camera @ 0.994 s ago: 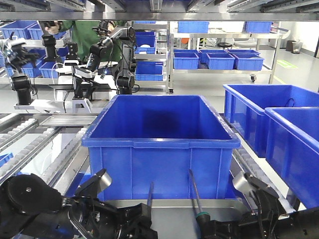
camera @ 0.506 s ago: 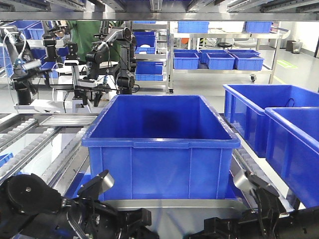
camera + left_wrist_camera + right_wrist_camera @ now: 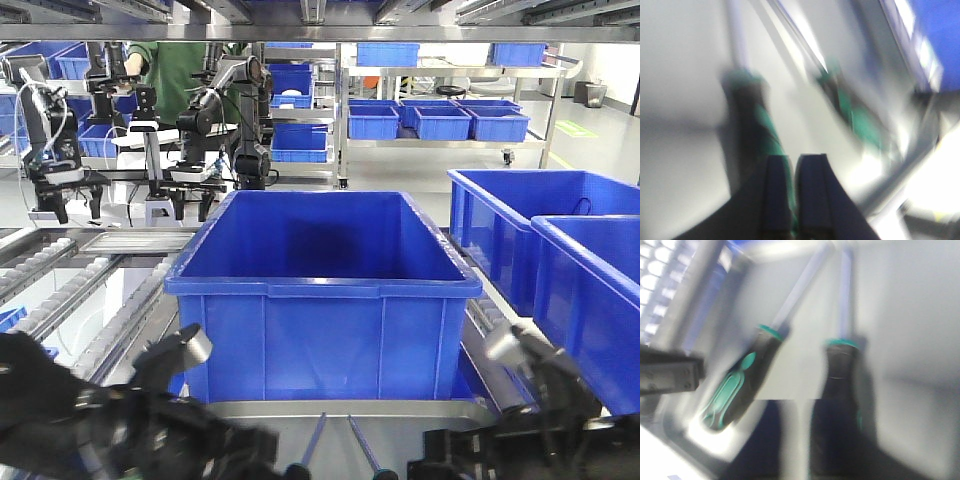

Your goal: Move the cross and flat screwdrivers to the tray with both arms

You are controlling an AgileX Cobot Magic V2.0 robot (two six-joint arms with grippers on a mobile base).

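— Starting with the biggest thing: where do things lie?

— The grey tray [image 3: 455, 415] runs across the bottom of the front view, just in front of the blue crate [image 3: 320, 290]. Both screwdrivers lie flat on it, side by side. The two shafts [image 3: 345, 442] point away from the robot toward the crate and lean in toward each other at the far tips.

— Which arm is nearer which?

— The left-lying screwdriver [image 3: 752, 130] has its handle directly ahead of the left gripper [image 3: 795, 192]; its long axis runs straight away from the fingers. The right-lying one [image 3: 840, 385] sits likewise in line with the right gripper [image 3: 795, 440], with its neighbour's handle [image 3: 740, 385] angled off to the side.

— Fingers?

— On the left, the two fingertips [image 3: 776, 190] look nearly pressed together, with only a thin slit between, nothing clearly pinched. On the right, motion blur hides them, so I cannot tell. I'd judge both tools already delivered, so the next move is likely a straight pull back along each handle's axis.
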